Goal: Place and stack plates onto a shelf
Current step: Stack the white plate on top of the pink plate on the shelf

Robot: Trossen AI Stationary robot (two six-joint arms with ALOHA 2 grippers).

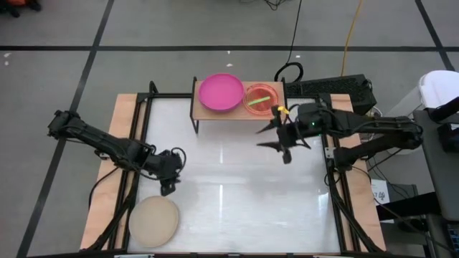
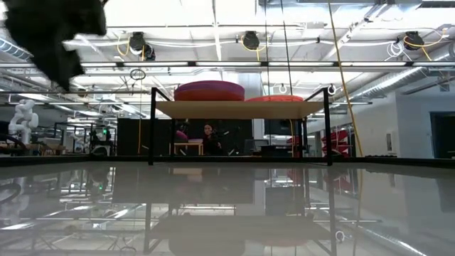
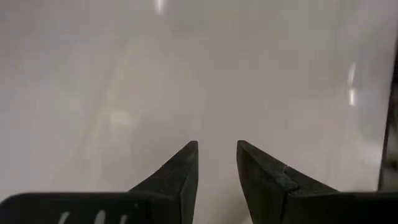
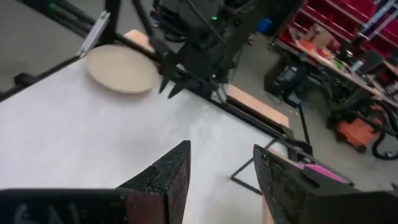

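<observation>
A small light-wood shelf on thin black legs stands at the upper centre of the overhead frame, at the far edge of the white table. On its left half sits a magenta plate. On its right half is a red-orange stack of plates with a streak of green showing in it; how many plates make up that stack cannot be told. From table height, the magenta plate looks taller than the low red stack beside it. A beige plate lies alone on the table at the lower left of the overhead frame, well apart from the shelf.

The left gripper hangs over the table just above the beige plate, its arm reaching in from the left; its fingers are slightly parted and hold nothing. The right gripper hovers just below the shelf's right end, arm stretching in from the right, its fingers partly open and empty.
</observation>
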